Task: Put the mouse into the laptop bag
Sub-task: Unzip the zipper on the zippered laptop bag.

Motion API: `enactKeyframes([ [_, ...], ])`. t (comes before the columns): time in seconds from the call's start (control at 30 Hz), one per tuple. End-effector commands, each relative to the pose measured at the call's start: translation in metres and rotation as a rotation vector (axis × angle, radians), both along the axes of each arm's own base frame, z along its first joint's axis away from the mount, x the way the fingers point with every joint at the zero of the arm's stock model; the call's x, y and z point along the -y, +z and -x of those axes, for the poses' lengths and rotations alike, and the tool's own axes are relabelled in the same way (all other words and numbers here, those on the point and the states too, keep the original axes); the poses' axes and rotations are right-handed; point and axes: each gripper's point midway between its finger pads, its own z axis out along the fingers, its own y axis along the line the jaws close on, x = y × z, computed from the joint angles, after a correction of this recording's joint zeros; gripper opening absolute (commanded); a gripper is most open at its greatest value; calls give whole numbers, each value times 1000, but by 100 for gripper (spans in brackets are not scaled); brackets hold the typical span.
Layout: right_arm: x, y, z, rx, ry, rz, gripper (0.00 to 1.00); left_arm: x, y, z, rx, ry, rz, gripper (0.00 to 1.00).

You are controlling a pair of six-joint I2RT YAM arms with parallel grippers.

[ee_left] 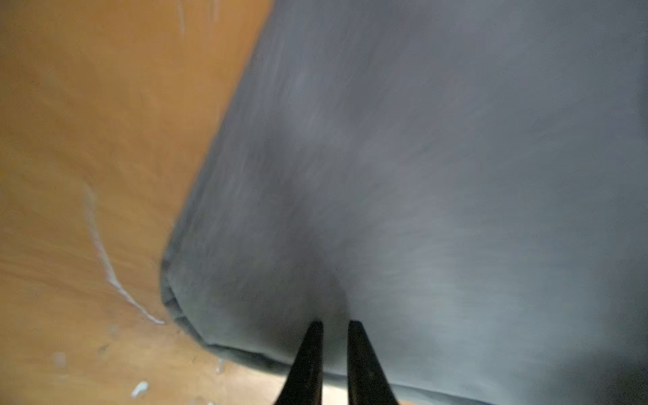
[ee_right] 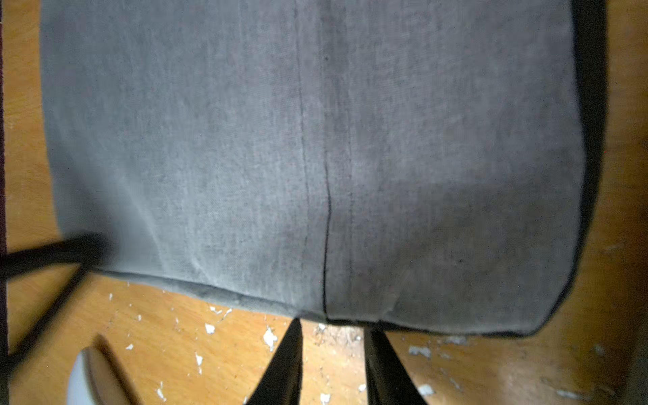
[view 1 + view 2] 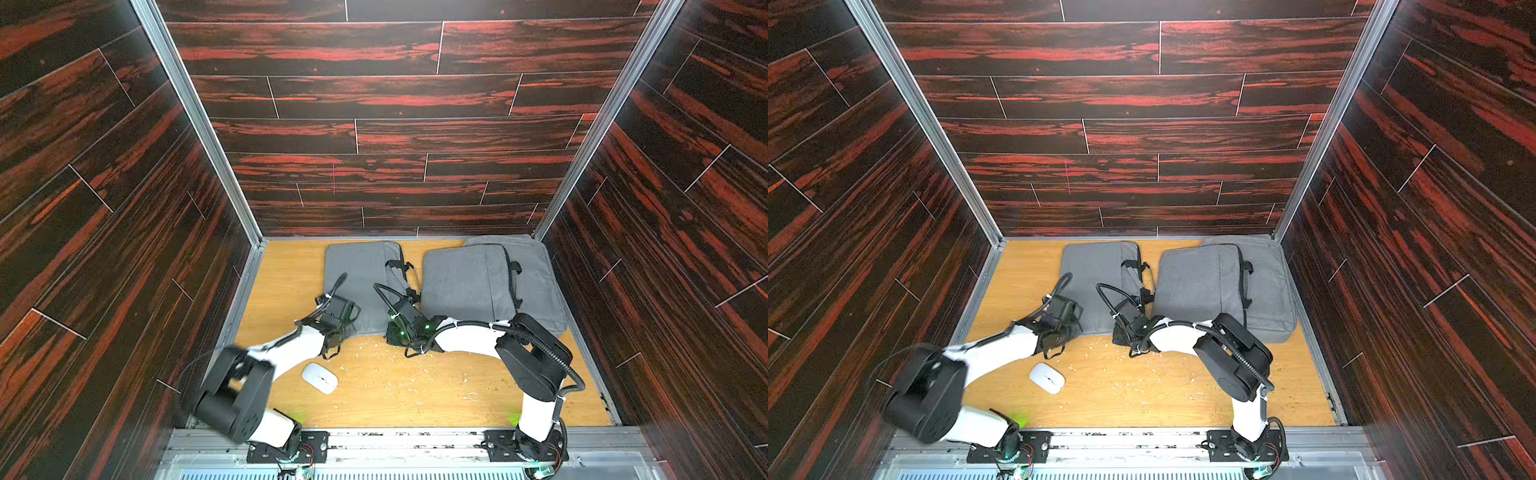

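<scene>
L gripper (image 1: 335, 324) barely parted, empty, over laptop bag (image 1: 420, 175) corner; R gripper (image 2: 335, 326) released at bag edge; mouse (image 3: 319, 377) lower centre-left in a top view.

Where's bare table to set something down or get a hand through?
Free: front strip between mouse and right arm; back-left corner beside the left bag. Crowded: stacked bags back right; left tool and right tool at the left bag's near edge.

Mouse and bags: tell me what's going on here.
The mouse lies untouched on the table, not in any bag. Both grippers sit at the near edge of the left bag: the left gripper over its corner with jaws barely apart, the right gripper with jaws wider. Neither visibly holds anything.
</scene>
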Motion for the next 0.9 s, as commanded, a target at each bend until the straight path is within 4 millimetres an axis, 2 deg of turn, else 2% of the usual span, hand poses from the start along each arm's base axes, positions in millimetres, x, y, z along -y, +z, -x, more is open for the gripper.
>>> enactKeyframes([
  [0.0, 1, -11, 0, -17, -14, 16, 32, 18, -19, 13, -61, -21, 110, 18],
  [0.1, 0, -13, -2, -12, -8, 28, 32, 33, -31, 24, -79, -27, 194, 18],
  [0.2, 2, -16, -5, -13, -10, 59, 31, 38, -41, 37, -110, -41, 188, 18],
  [0.47, 22, -13, -17, 19, -59, 109, 31, 24, -58, 65, -161, -33, 156, 18],
  [0.63, 42, -6, -25, 50, -80, 148, 31, 22, -57, 68, -159, -37, 154, 18],
  [0.87, 40, -11, -36, 42, -75, 158, 31, 24, -52, 65, -155, -52, 151, 18],
])
